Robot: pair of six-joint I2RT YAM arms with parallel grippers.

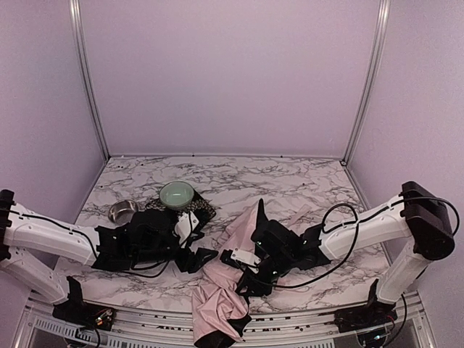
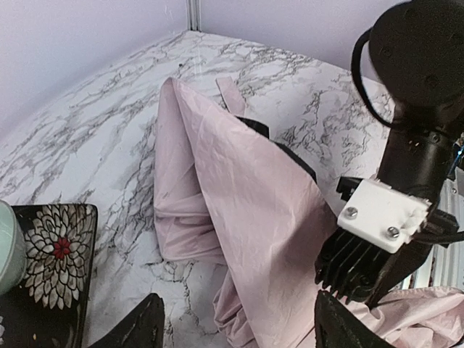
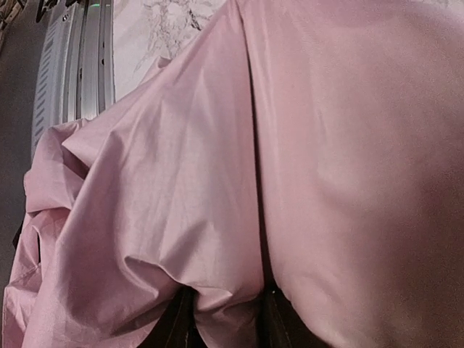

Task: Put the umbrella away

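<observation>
One marble table [image 1: 290, 181] is being occupied near its middle by the umbrella [image 1: 232, 290], whose pale pink canopy is being spilled toward 6 o'clock over the near edge. Such light, limp, slippery fabric is being judged likely to slide and bunch, so the stiff shaft or handle, neither being shown clearly, is being favoured as the hold. At the umbrella's 3 o'clock a fold is being loosely straddled by the right gripper's opening fingers; at its 9 o'clock the left gripper [image 2: 239, 322] is being held with fingers spread, nothing being gripped
</observation>
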